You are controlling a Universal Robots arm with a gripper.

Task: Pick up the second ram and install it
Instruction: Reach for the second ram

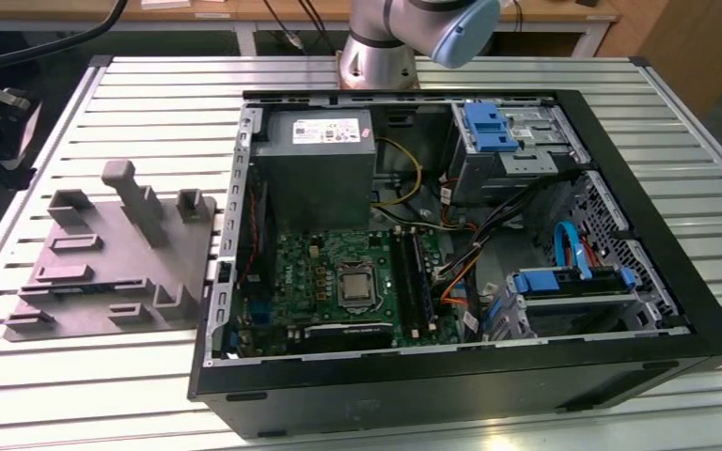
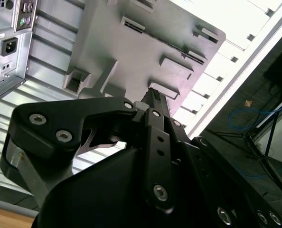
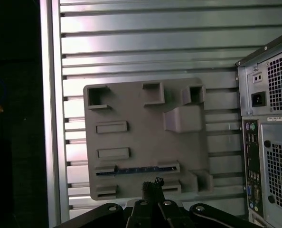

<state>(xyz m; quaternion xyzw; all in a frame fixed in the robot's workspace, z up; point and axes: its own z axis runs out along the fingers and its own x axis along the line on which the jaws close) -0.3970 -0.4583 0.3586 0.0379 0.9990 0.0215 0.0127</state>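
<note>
In holder [image 3: 145, 142], thin dark ram [image 3: 136, 170].

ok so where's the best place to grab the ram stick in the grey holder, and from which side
Probably the exposed long top edge of the ram, near its middle, pinched across its two flat faces and approached straight down from above the grey holder. The stick seems to stand on edge in a slot, so its lower part is enclosed by the block.

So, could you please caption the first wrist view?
Gripper poised over the holder, a ram lying in its slot, case alongside.
</note>
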